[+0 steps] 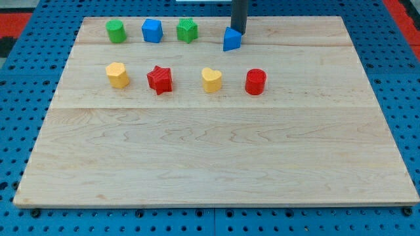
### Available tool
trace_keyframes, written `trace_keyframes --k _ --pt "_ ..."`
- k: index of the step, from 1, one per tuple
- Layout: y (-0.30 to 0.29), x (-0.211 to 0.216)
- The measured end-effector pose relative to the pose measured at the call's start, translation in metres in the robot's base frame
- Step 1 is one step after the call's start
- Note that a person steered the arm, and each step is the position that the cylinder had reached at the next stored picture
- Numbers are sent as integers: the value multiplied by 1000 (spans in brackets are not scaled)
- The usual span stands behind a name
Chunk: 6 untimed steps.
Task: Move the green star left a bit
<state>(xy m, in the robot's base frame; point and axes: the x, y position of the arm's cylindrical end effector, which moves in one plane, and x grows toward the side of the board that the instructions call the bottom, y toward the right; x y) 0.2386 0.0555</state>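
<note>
Green star (187,30) sits in the top row of the wooden board (216,157), near the board's top edge, and everything here is placed rel. to it. The star is squat and about as wide as tall in this view, so no clear long axis; one of its points faces up, toward the board's top edge. Just to its left in the same row is a blue block (151,30), roughly cube-like, w/ a gap between them; further left again is a green cylinder (116,31). To the star's right, same row, apart from it, is a blue block w/ a slanted, wedge-like top (231,39). My tip (237,33) is to the star's right too, at the upper right of that wedge block, touching or nearly touching it, can't tell which; tip is well apart from the star. The rod ends plain, no jaws, nothing held. Below the star is a second row: yellow block (117,75) down-left, red star (159,79) below and slightly left, yellow heart-like block (211,80) below and slightly right, red cylinder (255,82) further down-right.
</note>
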Motion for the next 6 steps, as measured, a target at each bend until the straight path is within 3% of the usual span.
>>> trace_keyframes --k 2,3,6 --pt "-18 15" --pt "-21 -11" --pt "-50 -21"
